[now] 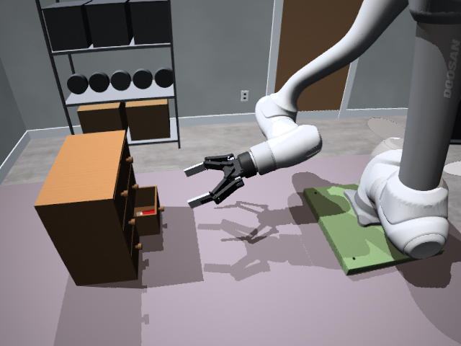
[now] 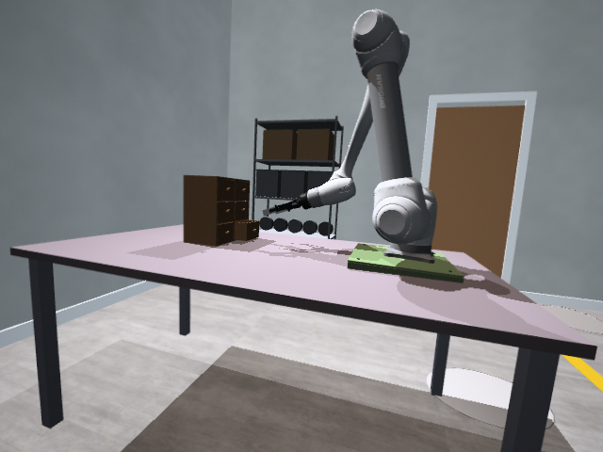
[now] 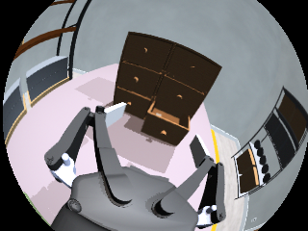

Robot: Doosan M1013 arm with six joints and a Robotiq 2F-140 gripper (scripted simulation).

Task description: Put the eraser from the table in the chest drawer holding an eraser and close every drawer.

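The small wooden chest (image 1: 87,205) stands at the left of the table, and its bottom drawer (image 1: 148,210) on the far column is pulled out part way. A red and white eraser (image 1: 145,213) lies inside that drawer. I see no eraser on the table top. My gripper (image 1: 191,187) is open and empty; it hovers above the table to the right of the open drawer, apart from it, with its fingers pointing at the chest. The wrist view shows the chest (image 3: 164,80), the open drawer (image 3: 168,122) and my spread fingers. The other drawers look pushed in.
My arm's base stands on a green plate (image 1: 349,227) at the right of the table. A metal shelf (image 1: 112,71) with boxes and dark discs stands on the floor behind the table. The side view shows the chest (image 2: 214,209) set well back from the table's front edge.
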